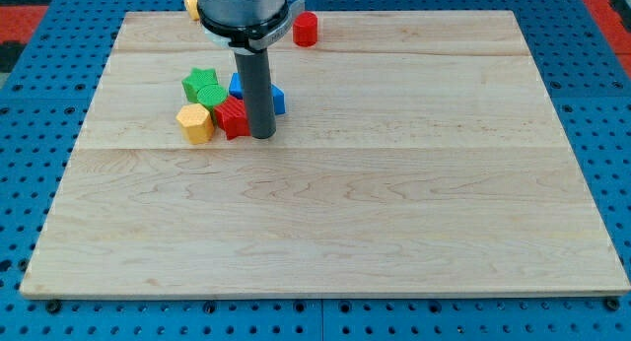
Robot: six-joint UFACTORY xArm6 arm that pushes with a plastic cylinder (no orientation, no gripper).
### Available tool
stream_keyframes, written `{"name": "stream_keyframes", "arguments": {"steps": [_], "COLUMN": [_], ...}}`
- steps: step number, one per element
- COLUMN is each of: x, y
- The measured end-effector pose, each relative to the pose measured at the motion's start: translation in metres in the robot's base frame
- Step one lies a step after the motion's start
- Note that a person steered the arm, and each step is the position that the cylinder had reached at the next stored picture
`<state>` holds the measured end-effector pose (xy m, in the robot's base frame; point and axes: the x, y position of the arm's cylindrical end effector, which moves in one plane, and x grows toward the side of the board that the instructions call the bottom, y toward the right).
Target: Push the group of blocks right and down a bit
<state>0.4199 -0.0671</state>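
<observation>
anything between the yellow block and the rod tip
Yes: in the camera view the red block sits between the yellow block on the view's left and my tip on the view's right, close to both.

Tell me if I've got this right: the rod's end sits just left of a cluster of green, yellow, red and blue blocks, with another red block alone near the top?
Not quite: in the camera view my tip sits at the cluster's right side, beside the red block. The rest holds.

Cluster of blocks [222, 102] sits upper left on the tabletop [394, 213]; my tip [262, 135] touches its right edge; a lone cylinder [306, 30] lies beyond, near the top.
</observation>
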Motion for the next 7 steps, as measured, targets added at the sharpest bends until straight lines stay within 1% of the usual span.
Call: {"name": "stream_keyframes", "arguments": {"steps": [1, 2, 3, 4, 5, 6, 7], "x": [-0.029, -0.025, -0.004, 0.020, 0.049, -0.005, -0.043], "y": [-0.034, -0.047, -0.025, -0.057, -0.115, -0.178, -0.195]}}
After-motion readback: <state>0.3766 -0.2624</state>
